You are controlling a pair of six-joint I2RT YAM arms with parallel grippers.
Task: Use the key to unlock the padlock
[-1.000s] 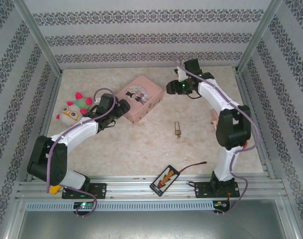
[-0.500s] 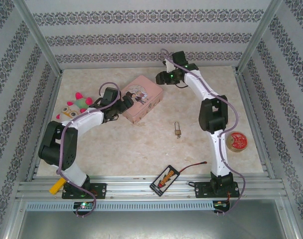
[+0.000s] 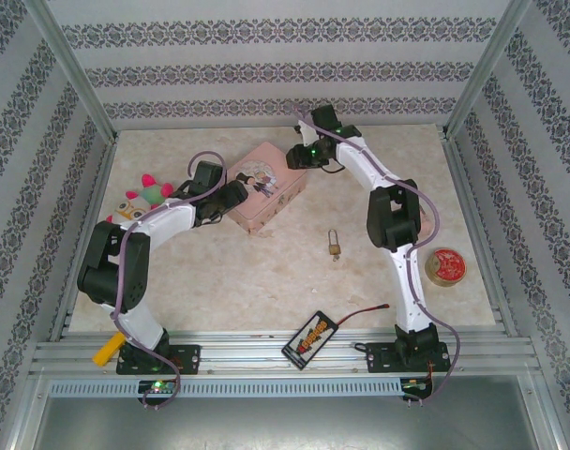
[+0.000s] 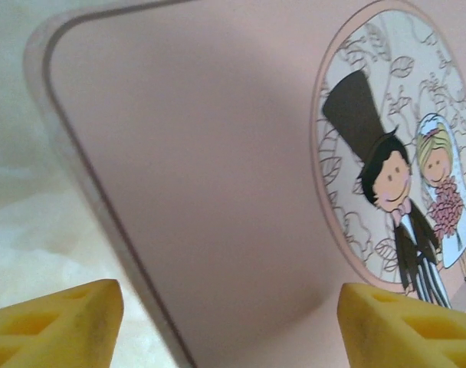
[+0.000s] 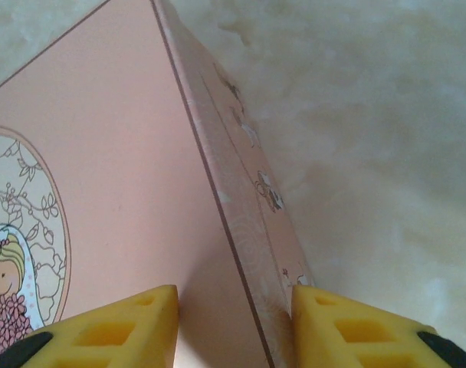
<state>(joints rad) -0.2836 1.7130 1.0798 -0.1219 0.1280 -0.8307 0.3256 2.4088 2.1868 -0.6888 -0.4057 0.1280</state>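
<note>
The small brass padlock (image 3: pixel 334 246) lies on the table right of centre, far from both grippers. The key is too small to make out. My left gripper (image 3: pixel 236 195) is at the near-left edge of the pink tin box (image 3: pixel 263 185). It is open, its yellow fingers (image 4: pixel 57 322) wide apart astride the lid's edge (image 4: pixel 218 192). My right gripper (image 3: pixel 294 157) is at the tin's far-right corner, open. One of its fingers (image 5: pixel 110 330) is over the lid (image 5: pixel 103 153) and the other rests against the side wall (image 5: pixel 256 222).
A plush toy (image 3: pixel 140 202) lies at the left. A round red tin (image 3: pixel 445 266) sits at the right. A phone-like card (image 3: pixel 310 339) with a red wire lies at the front edge. A yellow piece (image 3: pixel 105 352) lies by the left arm's base.
My right gripper has swung left to the tin's far corner, uncovering the round red tin. My left gripper has crept up to the tin's edge. Both pairs of jaws have narrowed.
</note>
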